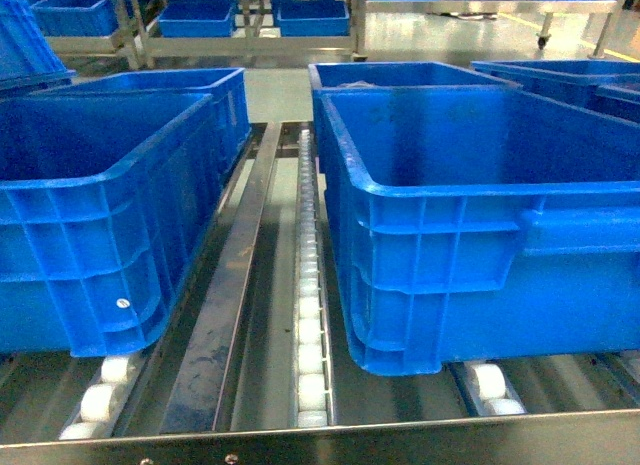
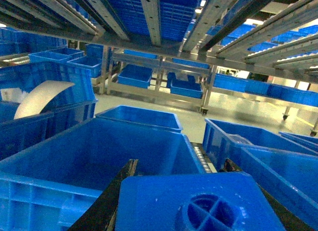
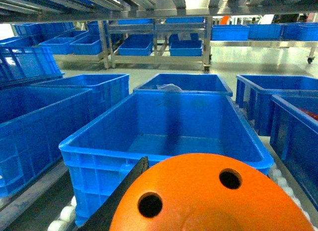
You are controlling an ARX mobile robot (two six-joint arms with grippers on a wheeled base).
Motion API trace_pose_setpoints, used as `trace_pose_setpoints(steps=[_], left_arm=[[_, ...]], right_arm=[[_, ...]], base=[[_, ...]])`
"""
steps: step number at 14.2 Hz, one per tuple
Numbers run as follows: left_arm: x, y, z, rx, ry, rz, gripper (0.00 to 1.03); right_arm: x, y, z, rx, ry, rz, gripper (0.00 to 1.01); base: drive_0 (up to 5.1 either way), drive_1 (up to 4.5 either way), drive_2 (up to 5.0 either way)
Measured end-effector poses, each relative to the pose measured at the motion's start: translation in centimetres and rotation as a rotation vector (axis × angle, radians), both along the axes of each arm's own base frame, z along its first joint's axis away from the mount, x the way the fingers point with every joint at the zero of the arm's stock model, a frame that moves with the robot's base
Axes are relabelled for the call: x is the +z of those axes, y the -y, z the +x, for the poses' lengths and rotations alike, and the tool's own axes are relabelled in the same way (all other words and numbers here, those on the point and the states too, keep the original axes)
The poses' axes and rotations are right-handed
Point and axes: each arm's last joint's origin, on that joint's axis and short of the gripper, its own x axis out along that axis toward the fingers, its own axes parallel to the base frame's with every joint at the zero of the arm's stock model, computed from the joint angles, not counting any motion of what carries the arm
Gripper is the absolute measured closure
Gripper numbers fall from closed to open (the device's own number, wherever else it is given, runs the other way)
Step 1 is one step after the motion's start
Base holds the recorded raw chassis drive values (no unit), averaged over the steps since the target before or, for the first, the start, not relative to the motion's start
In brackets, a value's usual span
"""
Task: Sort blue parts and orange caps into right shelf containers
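In the left wrist view a blue part [image 2: 198, 203], square with a round cross-ribbed recess, fills the space between the black fingers [image 2: 112, 201]; my left gripper [image 2: 180, 166] is shut on it, above the near end of a large blue crate [image 2: 99, 156]. In the right wrist view a rounded orange cap [image 3: 208, 201] with two holes sits in my right gripper [image 3: 198, 164], which is shut on it in front of another crate [image 3: 164, 121]. Only the left finger [image 3: 124, 186] shows. The head view shows both crates, left [image 1: 100, 255] and right [image 1: 480, 255], but neither gripper.
Crates rest on a sloped shelf with white roller tracks [image 1: 310, 285] and a steel rail [image 1: 225, 315] between them. More blue crates [image 1: 400, 75] stand behind. A steel front lip [image 1: 320, 435] edges the shelf. Upper shelf rails [image 2: 149, 17] run overhead. A white curved sheet [image 2: 39, 97] lies left.
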Motion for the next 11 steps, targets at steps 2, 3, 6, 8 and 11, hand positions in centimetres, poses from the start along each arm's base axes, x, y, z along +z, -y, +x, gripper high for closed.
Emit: trace_pose_setpoints(steps=[2, 3, 6, 8, 11], left_arm=[[0.0, 0.0, 0.0, 0.0, 0.0, 0.0, 0.59], [0.0, 0.0, 0.0, 0.0, 0.0, 0.0, 0.59], [0.0, 0.0, 0.0, 0.0, 0.0, 0.0, 0.59], [0.0, 0.0, 0.0, 0.0, 0.0, 0.0, 0.59], [0.0, 0.0, 0.0, 0.0, 0.0, 0.0, 0.59]], right_arm=[[0.0, 0.0, 0.0, 0.0, 0.0, 0.0, 0.6], [0.0, 0.0, 0.0, 0.0, 0.0, 0.0, 0.6], [0.0, 0.0, 0.0, 0.0, 0.0, 0.0, 0.6], [0.0, 0.0, 0.0, 0.0, 0.0, 0.0, 0.6], [0.0, 0.0, 0.0, 0.0, 0.0, 0.0, 0.6]], base=[[0.0, 0.0, 0.0], [0.0, 0.0, 0.0], [0.0, 0.0, 0.0], [0.0, 0.0, 0.0], [0.0, 0.0, 0.0]])
